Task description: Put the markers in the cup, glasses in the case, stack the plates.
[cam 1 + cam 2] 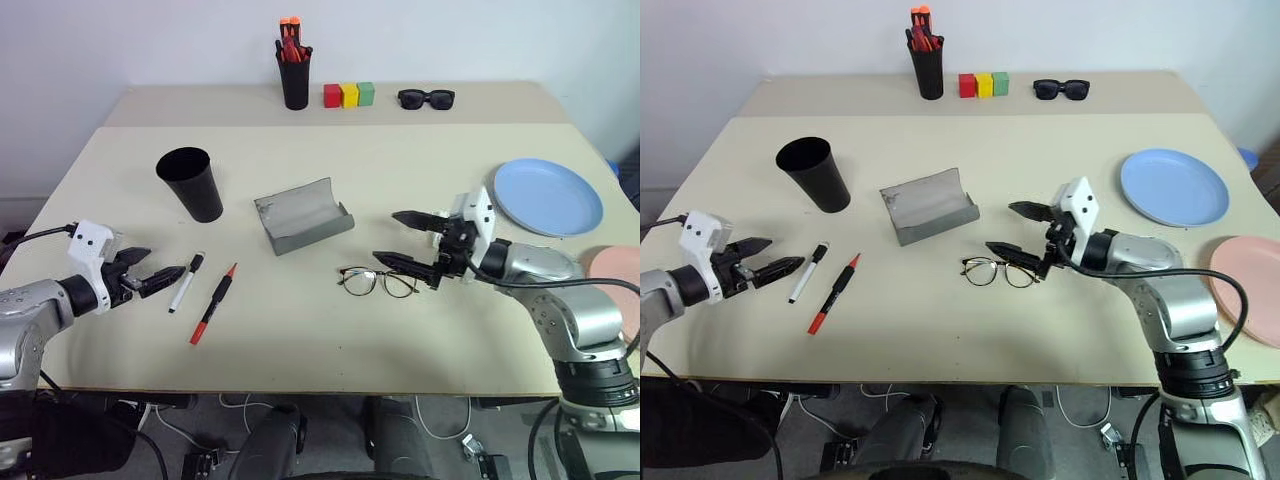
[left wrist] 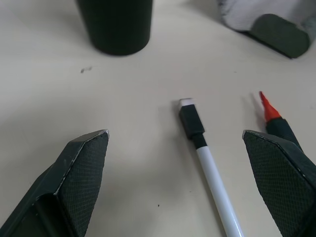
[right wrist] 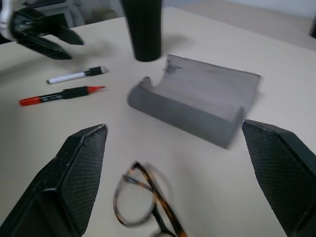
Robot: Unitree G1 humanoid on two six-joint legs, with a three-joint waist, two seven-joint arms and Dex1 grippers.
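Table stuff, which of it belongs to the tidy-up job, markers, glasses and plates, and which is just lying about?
Part of the job:
white-barrelled marker
red marker
black cup
wire glasses
open grey case
blue plate
pink plate

Just lying about:
pen holder with orange-red pens
three coloured blocks
black sunglasses

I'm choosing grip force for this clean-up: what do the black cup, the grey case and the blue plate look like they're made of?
The cup: probably matte plastic, with thin walls and no shine. The case: a hard shell standing open, its grey skin dull and slightly scuffed; plastic or metal beneath, unclear. The blue plate: likely smooth plastic, evenly coloured with a soft sheen.
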